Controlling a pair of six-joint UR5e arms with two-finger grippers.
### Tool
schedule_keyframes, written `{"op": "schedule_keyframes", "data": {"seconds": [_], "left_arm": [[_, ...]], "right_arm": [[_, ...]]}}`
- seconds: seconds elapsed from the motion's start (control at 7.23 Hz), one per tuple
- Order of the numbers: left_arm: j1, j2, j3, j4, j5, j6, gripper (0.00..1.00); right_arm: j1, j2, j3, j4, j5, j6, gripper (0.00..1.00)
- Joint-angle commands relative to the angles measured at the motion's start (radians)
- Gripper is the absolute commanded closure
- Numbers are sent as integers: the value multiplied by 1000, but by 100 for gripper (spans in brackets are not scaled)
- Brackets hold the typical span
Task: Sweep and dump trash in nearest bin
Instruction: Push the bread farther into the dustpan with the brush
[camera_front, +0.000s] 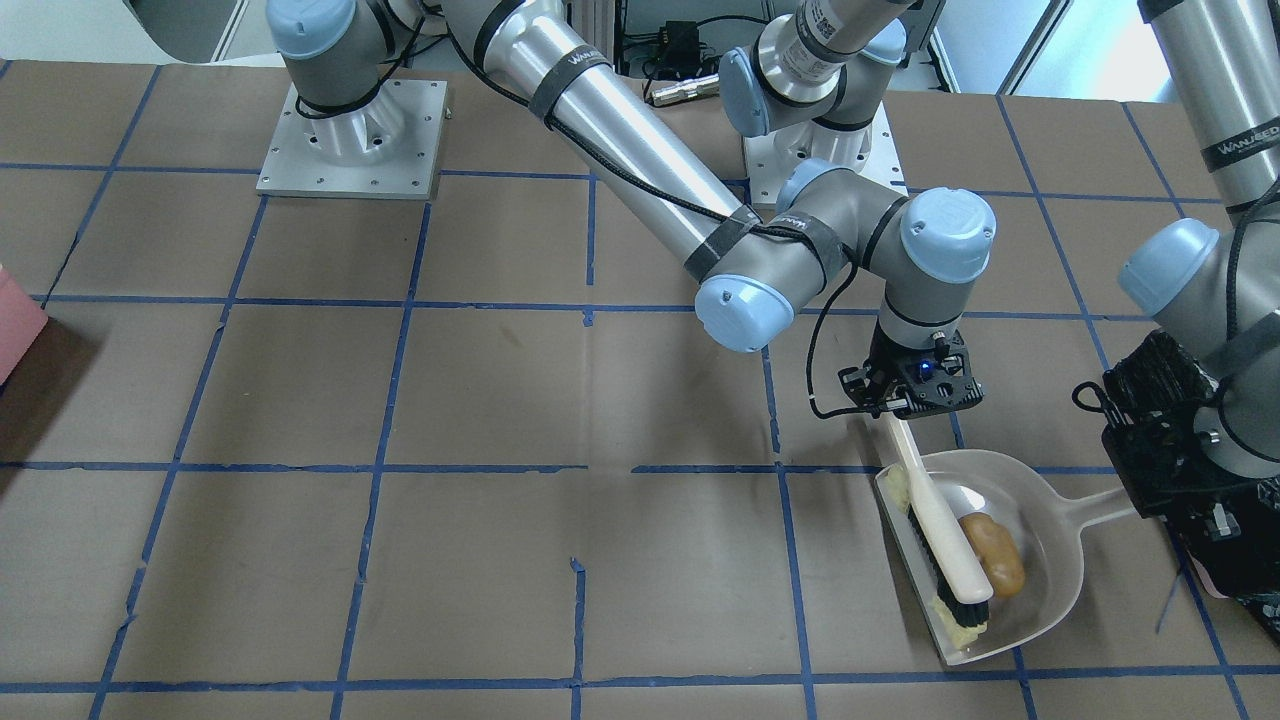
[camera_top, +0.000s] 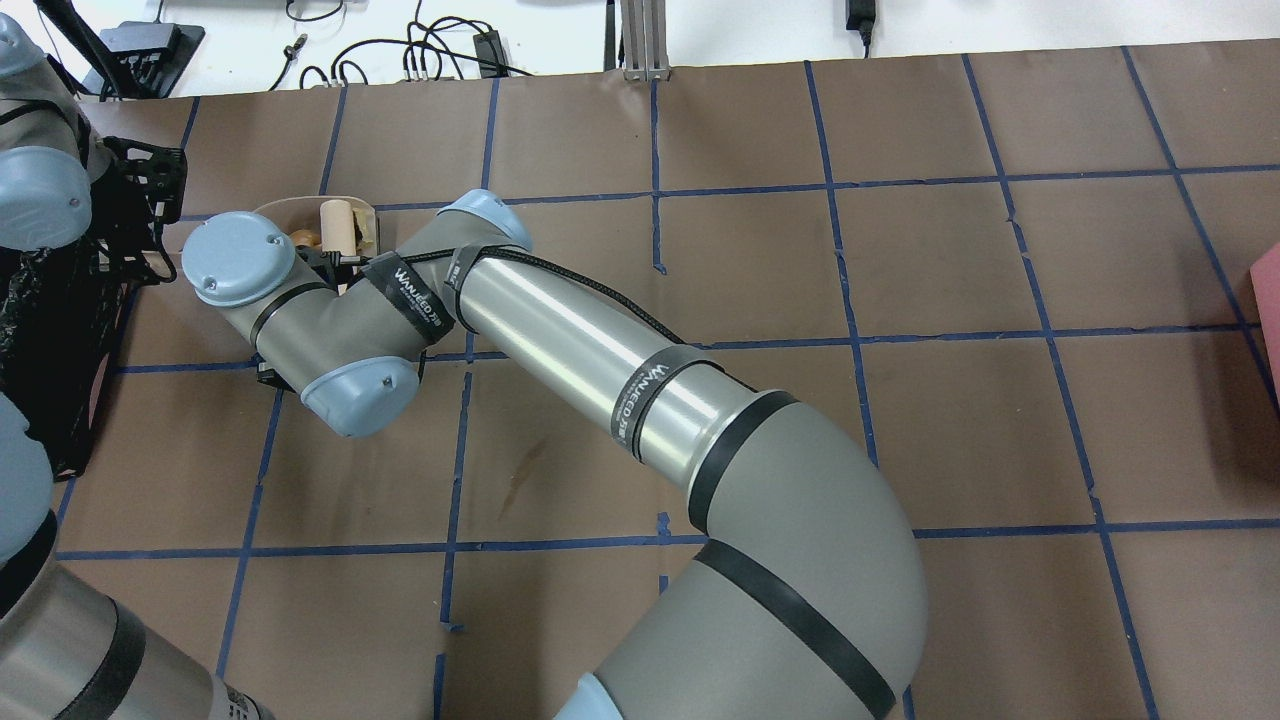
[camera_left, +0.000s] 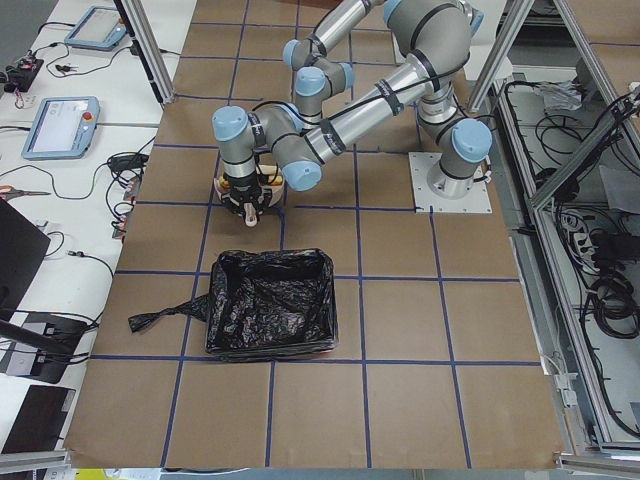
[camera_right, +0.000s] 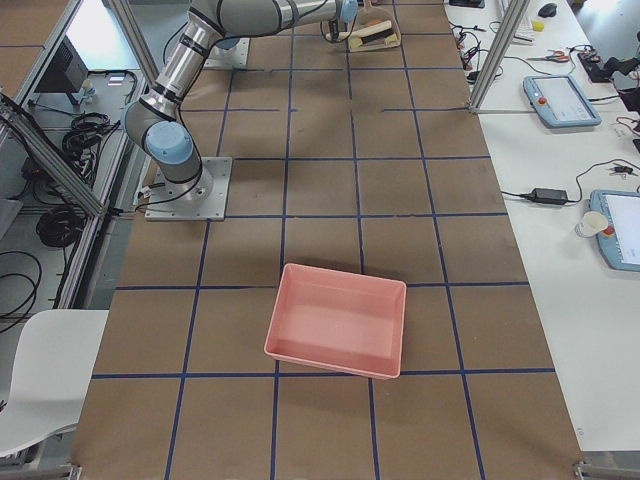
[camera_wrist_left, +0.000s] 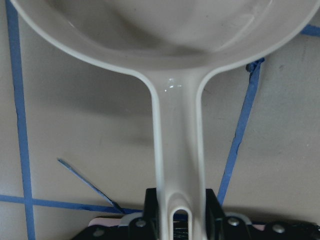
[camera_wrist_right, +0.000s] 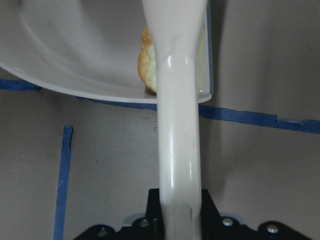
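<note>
Judging by the trash (camera_front: 995, 553) lying in the dustpan (camera_front: 1045, 560) (left pincer (camera_wrist_left: 176, 212) clamped on its handle, right pincer (camera_wrist_right: 178, 210) on the brush (camera_front: 938, 515)), the pan was best kept level toward the bin (camera_left: 222, 300).

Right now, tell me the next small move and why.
Probably draw the brush slightly deeper into the dustpan: the yellow-green scrap sits at the pan's lip under the bristles, while the bread-like chunk already lies well inside.
</note>
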Motion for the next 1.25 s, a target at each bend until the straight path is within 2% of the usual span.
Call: {"op": "schedule_keyframes", "data": {"seconds": [0.0,1.11], "left_arm": [[16,-2,1,-7,-58,2,100],[31,-8,0,-37,-61,8,100]], "right_arm": [[0,-5,0,-1,12,3,94],[-14,-37,0,7,15,9,94]]}}
